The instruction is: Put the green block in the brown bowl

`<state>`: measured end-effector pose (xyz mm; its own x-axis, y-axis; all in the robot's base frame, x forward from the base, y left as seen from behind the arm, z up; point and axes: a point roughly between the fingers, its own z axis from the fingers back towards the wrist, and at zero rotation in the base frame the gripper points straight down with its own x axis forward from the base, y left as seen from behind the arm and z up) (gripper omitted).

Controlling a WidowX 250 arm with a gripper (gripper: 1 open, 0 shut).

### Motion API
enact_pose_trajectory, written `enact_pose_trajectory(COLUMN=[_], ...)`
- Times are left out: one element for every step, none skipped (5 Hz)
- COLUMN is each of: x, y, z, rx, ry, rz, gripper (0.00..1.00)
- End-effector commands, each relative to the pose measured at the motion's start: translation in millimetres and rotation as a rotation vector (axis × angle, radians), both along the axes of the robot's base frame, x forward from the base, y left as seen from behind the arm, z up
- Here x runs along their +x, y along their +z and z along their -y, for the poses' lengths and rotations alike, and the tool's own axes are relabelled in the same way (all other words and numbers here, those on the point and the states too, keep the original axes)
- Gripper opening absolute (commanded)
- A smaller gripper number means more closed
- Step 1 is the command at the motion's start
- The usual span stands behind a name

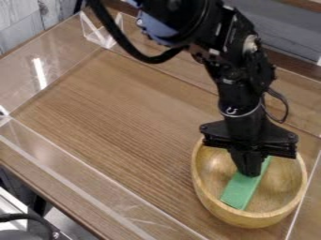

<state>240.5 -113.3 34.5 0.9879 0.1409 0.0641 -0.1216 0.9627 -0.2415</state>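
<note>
My end effector (254, 167) reaches down into the brown bowl (205, 190), fingers pressed together at the upper end of the green block (238, 193). The block lies slanted inside the bowl, and I cannot tell whether I pinch it. The bowl's rim rings my fingers, and a clear wall (38, 150) edges the bench (113, 112).

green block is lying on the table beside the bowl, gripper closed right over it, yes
No: the green block lies inside the bowl, not on the table beside it, as the camera view shows. The gripper is closed right over it.
</note>
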Motion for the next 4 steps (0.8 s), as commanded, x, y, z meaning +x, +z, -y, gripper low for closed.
enact_pose_trajectory(x=[-15.6,-19.3,-22.8,-23.6], y=[-3.8,0.6,5.2,10.5], z=[-4.0,-5.2,-5.9,-8.3], rx=[0.029,0.034,0.04,0.043], ry=[-0.028,-0.033,-0.038,-0.053], rz=[-0.053,-0.067,-0.082,-0.094], gripper=[0.0,0.0,0.0,0.0])
